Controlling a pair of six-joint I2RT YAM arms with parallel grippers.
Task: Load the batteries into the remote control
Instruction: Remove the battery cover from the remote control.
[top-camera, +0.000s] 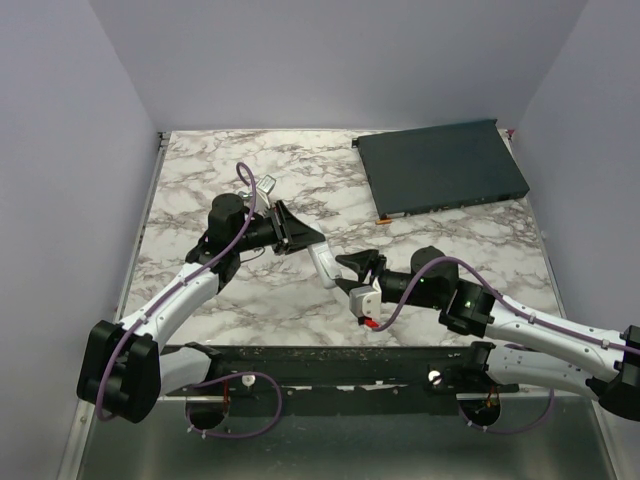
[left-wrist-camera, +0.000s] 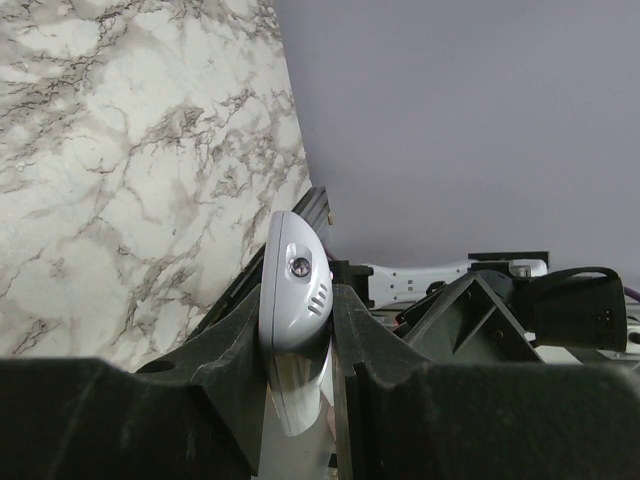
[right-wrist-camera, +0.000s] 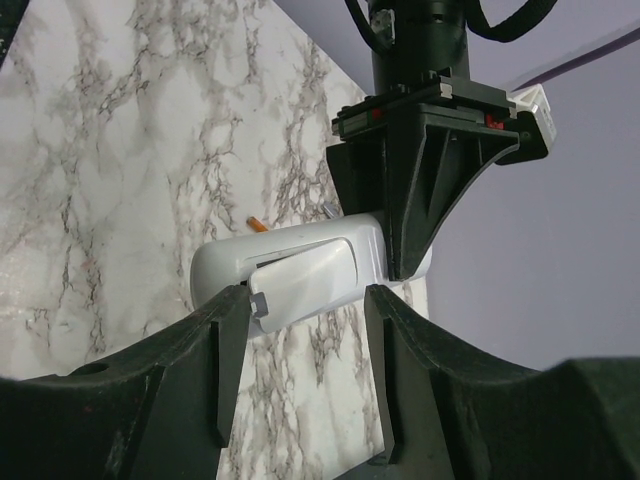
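My left gripper (top-camera: 305, 240) is shut on the white remote control (top-camera: 323, 262) and holds it above the marble table. In the left wrist view the remote (left-wrist-camera: 295, 285) stands pinched between the two black fingers. In the right wrist view the remote (right-wrist-camera: 290, 262) lies crosswise, back towards the camera, with its lid panel (right-wrist-camera: 305, 278) sitting askew. My right gripper (right-wrist-camera: 300, 335) is open, and its fingertips stand on either side of the lid's lower edge. One orange battery (right-wrist-camera: 257, 224) lies on the table behind the remote. Another orange battery shows by the front left corner of the dark box.
A large dark flat box (top-camera: 442, 170) lies at the back right of the marble table (top-camera: 200, 160). Purple walls close in the back and sides. A black rail (top-camera: 330, 365) runs along the near edge.
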